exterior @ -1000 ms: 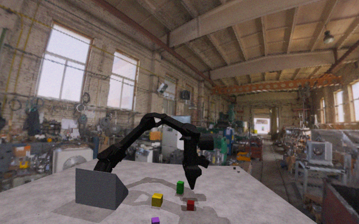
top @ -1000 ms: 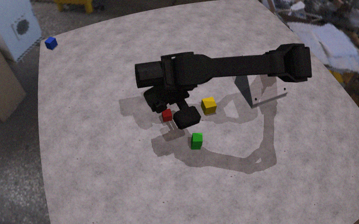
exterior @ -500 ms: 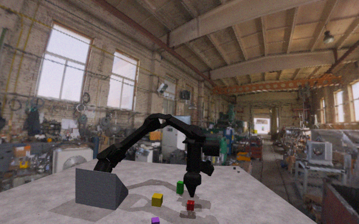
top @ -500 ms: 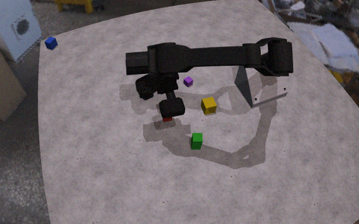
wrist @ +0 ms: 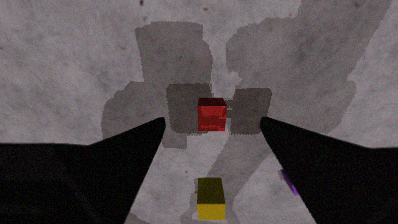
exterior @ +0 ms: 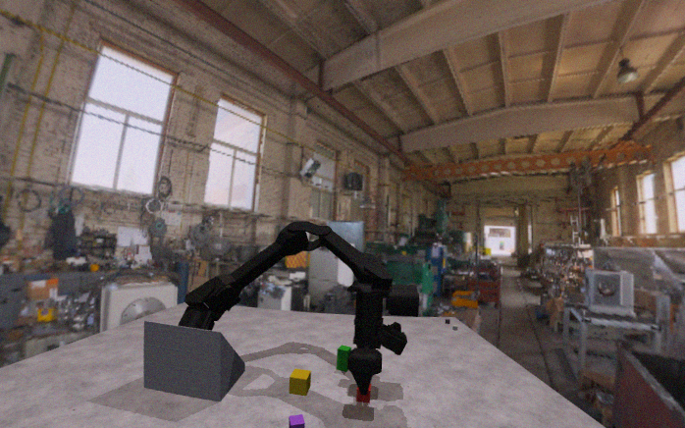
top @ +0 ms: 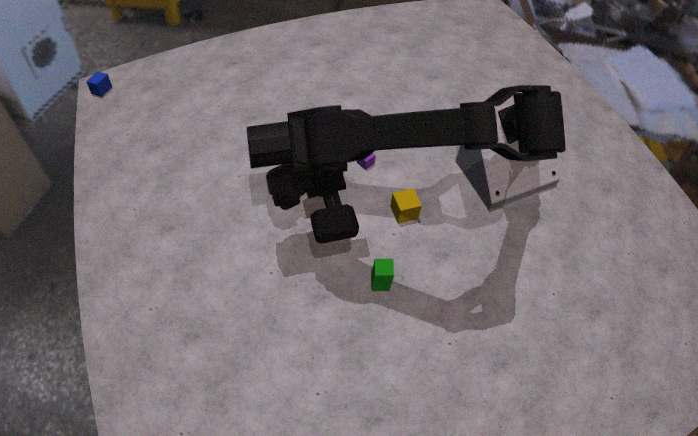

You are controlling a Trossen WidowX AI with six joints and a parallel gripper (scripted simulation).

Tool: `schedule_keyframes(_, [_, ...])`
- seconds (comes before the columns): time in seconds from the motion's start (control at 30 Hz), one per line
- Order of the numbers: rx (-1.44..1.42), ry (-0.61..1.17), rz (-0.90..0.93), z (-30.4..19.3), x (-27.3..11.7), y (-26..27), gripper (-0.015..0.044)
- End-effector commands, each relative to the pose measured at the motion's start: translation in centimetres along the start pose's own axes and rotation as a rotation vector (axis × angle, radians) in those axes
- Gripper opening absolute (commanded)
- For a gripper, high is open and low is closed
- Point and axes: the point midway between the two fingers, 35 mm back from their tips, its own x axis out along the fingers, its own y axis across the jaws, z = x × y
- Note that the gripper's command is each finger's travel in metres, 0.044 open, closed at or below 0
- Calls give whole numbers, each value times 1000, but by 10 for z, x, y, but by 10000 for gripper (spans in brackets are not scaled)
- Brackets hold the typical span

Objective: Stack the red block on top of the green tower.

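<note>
The gripper (wrist: 212, 131) stands spread wide with nothing between its fingers, pointing straight down at the table (top: 232, 352). In the wrist view the two dark fingers frame an open gap, and the red block (wrist: 212, 114) sits on the table directly below that gap, roughly centred side to side and slightly toward the far edge of the fingertips as that camera sees it. In the exterior view the fingertips hang just above the red block (exterior: 363, 394), apparently not yet around it, though the gap left is hard to judge from that angle; from above the block is hidden under the wrist. The block looks like a cube with no long axis, and its faces appear nearly square to the finger line, so a straight descent should, in my judgement, bring the pads down on two opposite sides; any small correction would be a nudge forward along the wrist camera's view. Outward from the gripper, the yellow block (wrist: 210, 198) lies near on the camera's near side, and a small purple block (top: 366, 160) to the right of it under the forearm. The green tower (top: 382, 274) stands apart to one side, upright and untouched, with free table between it and the gripper.
</note>
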Motion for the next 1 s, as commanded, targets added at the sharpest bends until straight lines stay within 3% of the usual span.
schedule_keyframes(0.0, [10, 4, 4, -2, 7, 0, 440])
schedule_keyframes(0.9, [10, 5, 5, -2, 30, 0, 440])
schedule_keyframes(0.97, [10, 5, 5, -2, 30, 0, 387])
